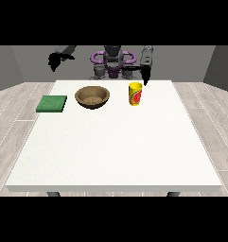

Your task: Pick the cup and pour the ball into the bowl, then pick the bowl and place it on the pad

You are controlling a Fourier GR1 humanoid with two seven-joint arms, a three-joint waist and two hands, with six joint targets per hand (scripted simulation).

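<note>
Cup, bowl, pad on white table, plank floor

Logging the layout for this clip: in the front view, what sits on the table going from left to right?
green pad → wooden bowl → yellow cup

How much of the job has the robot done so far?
Nothing looks done yet. The yellow cup stands upright on the table, the wooden bowl sits beside it, not on the green pad. The hand at the view's right hangs just above the cup. Grabbing, pouring and moving the bowl are all left.
</note>
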